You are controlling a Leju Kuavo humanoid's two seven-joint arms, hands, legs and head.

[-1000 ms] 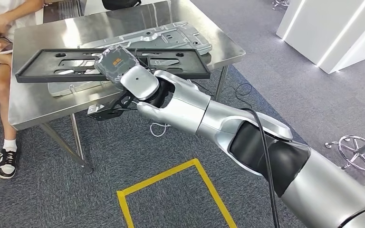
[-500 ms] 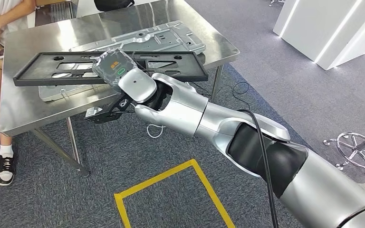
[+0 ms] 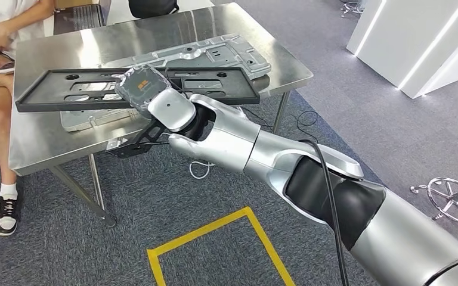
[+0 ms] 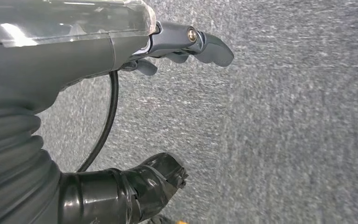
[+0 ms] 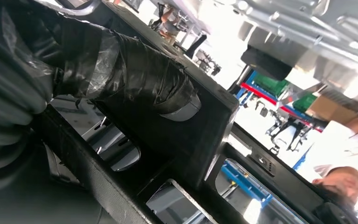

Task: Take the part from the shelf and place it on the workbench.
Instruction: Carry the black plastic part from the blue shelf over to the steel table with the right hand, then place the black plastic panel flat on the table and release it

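The shiny stainless-steel table sits a little lower and further right in the head view than half a second ago, and the whole scene has slid with it, so this is the camera moving with the robot's body, not the things themselves. Against the table, the long flat black plastic frame with cut-out slots lies much as it did, spanning the tabletop over the pale grey stamped-metal panel beneath it, its near right corner just past the table's front edge. It looks low and close to level, though I cannot tell whether it already rests on the panel.

The right robot hand grips the frame at mid-length; in the right wrist view its taped thumb presses on a black crossbar. That suggests the placing is nearly done, with release remaining.

The left robot hand hangs over grey carpet, fingers apart and holding nothing.

A seated person is at the table's far left corner.
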